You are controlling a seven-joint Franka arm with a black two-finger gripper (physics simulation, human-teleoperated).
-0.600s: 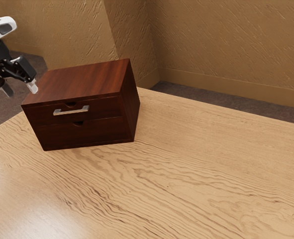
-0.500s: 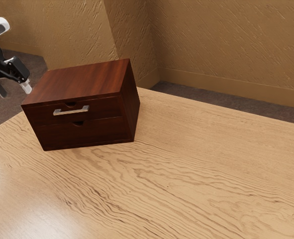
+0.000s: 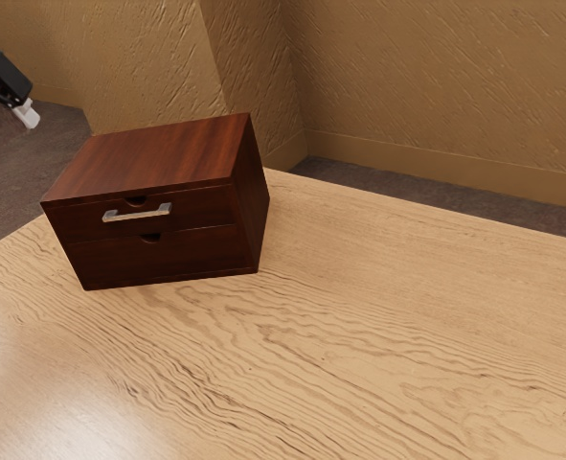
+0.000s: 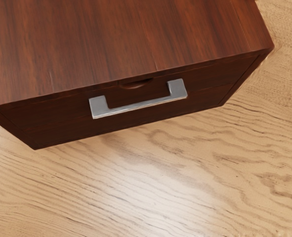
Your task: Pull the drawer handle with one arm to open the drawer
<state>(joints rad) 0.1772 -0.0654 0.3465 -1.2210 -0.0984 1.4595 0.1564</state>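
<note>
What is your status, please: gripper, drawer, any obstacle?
Gripper open, at the exterior view's upper left, apart from the cabinet. Drawer shut, handle untouched. No obstacle seen near handle.

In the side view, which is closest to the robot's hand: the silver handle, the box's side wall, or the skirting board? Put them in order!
1. The handle, on the front of the box, nearest the gripper at the exterior view's upper left.
2. The side wall, facing the view's right.
3. The skirting board, along the far wall, at the right.
</note>
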